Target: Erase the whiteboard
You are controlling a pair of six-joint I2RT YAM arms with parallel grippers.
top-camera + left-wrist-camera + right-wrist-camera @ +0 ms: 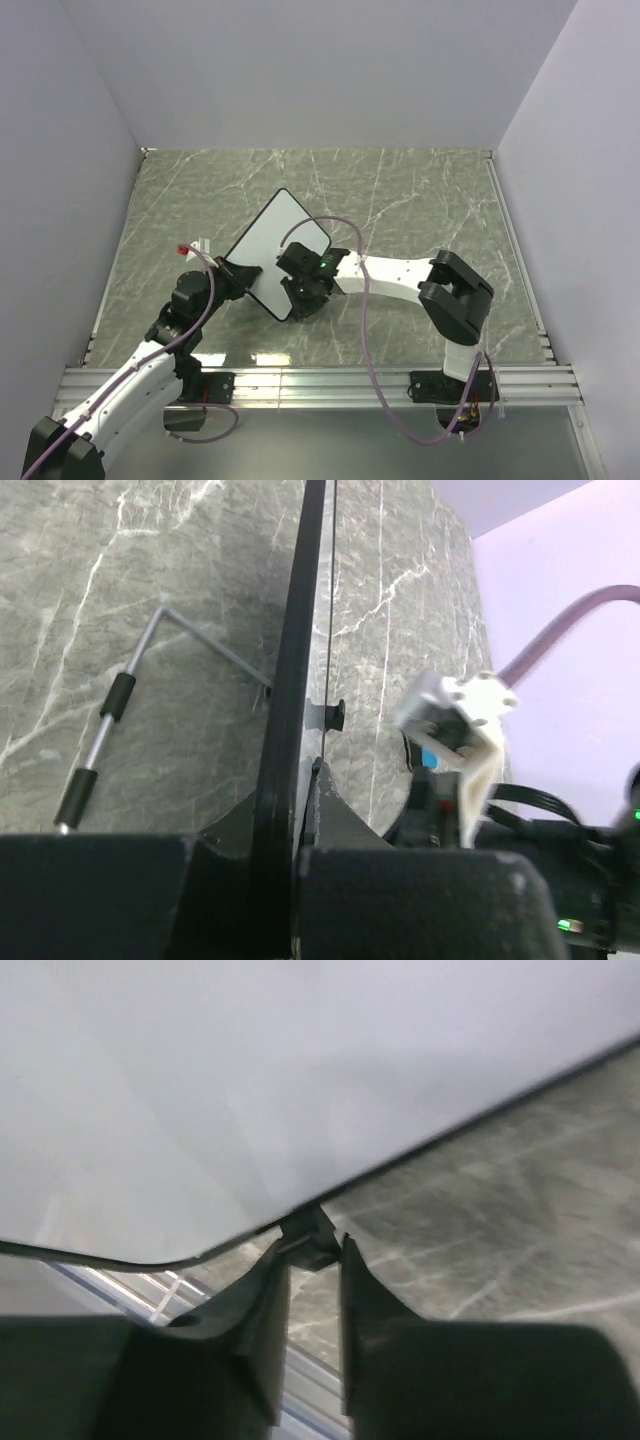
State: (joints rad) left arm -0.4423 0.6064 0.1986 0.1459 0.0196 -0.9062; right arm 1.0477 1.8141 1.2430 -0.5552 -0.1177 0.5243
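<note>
Left tool clamps the tilted whiteboard; right tool, nearly closed, hold unclear, reaches over it.

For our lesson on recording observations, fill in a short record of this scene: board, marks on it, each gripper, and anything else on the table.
board: whiteboard, raised on edge above the table
marks: none visible on the face shown
left gripper: shut on the board's left edge
right gripper: at the board's lower edge, fingers nearly together, grip unclear
other: thin metal rod with black sleeves, on the table beside the board
</note>
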